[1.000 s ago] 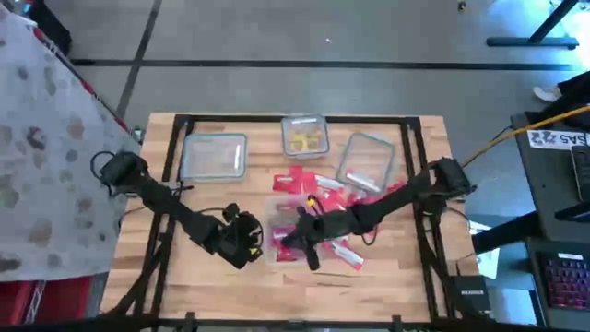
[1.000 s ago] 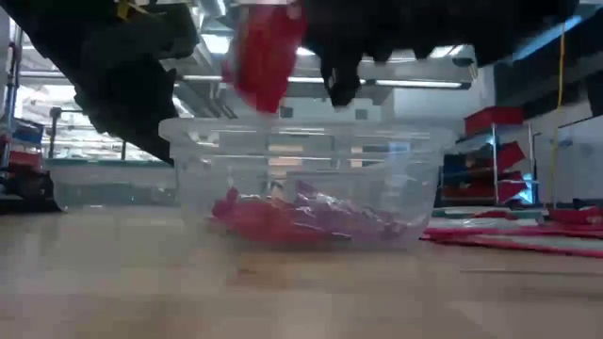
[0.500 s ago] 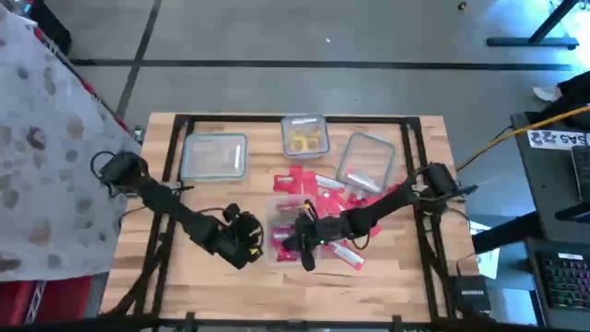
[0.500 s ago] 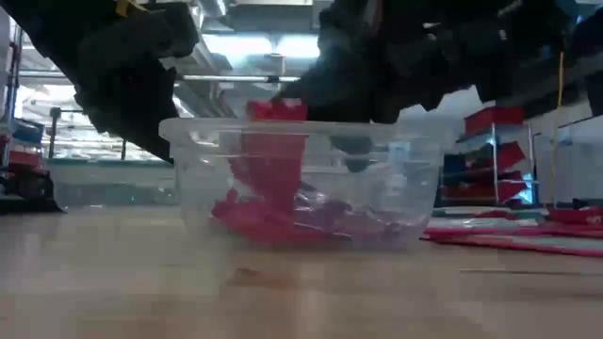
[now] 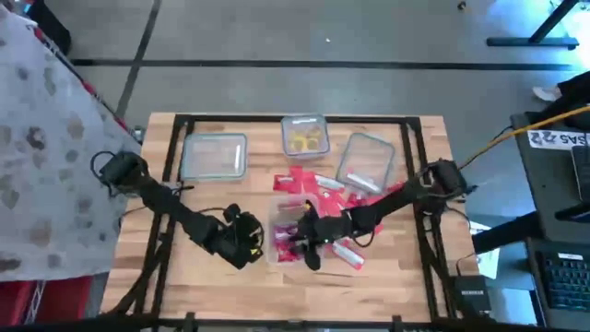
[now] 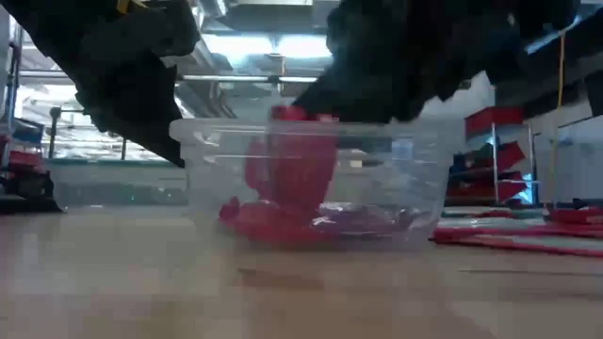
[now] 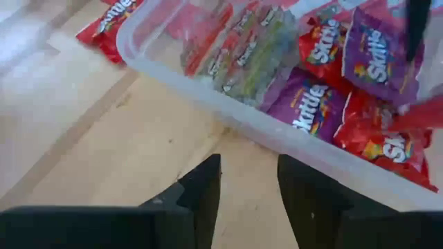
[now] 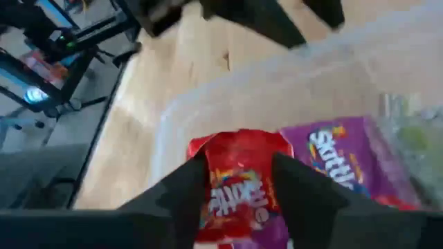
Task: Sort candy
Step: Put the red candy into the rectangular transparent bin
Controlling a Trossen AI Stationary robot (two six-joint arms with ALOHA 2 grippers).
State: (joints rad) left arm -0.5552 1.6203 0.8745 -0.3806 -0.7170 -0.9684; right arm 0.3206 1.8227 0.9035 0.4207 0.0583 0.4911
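Table [image 5: 212,286] of pale wood planks carries four clear plastic tubs and a scatter of candy. Both dark arms reach in from the table's sides and meet near its front middle. The left arm waits just beside the front tub [image 5: 284,231], its gripper [image 7: 248,181] low over bare wood outside the tub's wall; its two fingers stand apart with nothing between them. The right gripper [image 8: 239,181] hangs over the same tub, fingers spread to either side of a red Skittles packet [image 8: 239,185]. In the low view that packet [image 6: 294,174] stands on end inside the tub, its top at rim height just under the gripper; whether the fingers still touch it I cannot tell.

The front tub holds a layer of packets: red and purple Skittles [image 7: 315,114] and some green-tinted wrappers [image 7: 252,48]. Three more tubs sit along the far edge: a rectangular one [image 5: 214,155] toward the left arm's side, a small square one [image 5: 305,136] in the middle holding yellow pieces [image 5: 307,140], and a tilted one [image 5: 365,162] toward the right arm's side. Loose red packets [image 5: 300,182] lie on the wood between the far tubs and the front tub, and one more [image 5: 348,259] lies just beside the right arm.
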